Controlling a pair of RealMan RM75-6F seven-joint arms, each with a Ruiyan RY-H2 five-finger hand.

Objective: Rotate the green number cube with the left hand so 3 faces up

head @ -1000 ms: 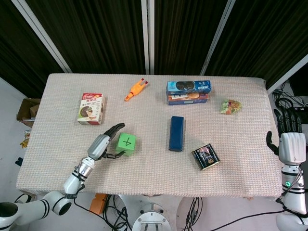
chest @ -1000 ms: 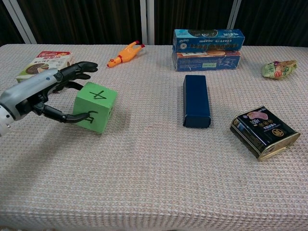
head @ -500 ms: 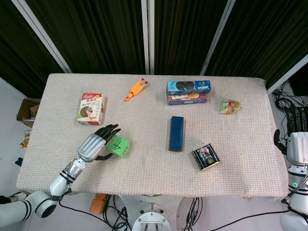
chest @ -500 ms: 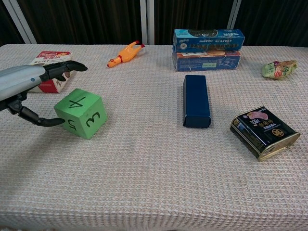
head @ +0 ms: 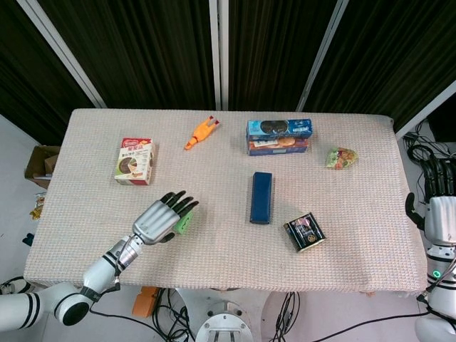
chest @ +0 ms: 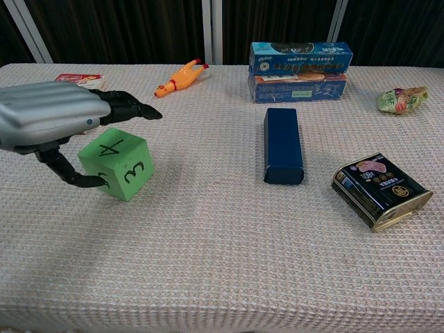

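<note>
Now that the left hand [chest: 59,118] has swung up and over the green number cube [chest: 116,164], the block looks quite different from a second ago: it has been turned about its upright axis, so the 3 shows on the side facing the front of the bench [chest: 229,263], while the 4 is still on top. In the head view the hand [head: 162,219] covers nearly the whole cube [head: 185,225], with only a green sliver peeping out by the fingertips. From the chest view, the fingers [chest: 132,109] stretch out flat above the upper face, and the thumb [chest: 75,177] hooks down against the cube's left side; it seems more a loose cupping than a firm grip, and I can't tell whether the fingers press on the top. The cube sits on the bench at the front left, well apart from the dark blue box [chest: 283,146] and the meat tin [chest: 380,189].

To my eye the job isn't done: the 3 has come round to the front but must yet be tipped backward to face up. The right hand [head: 439,214] hangs beside the bench's right edge, holding nothing, its fingers pointing up.
</note>
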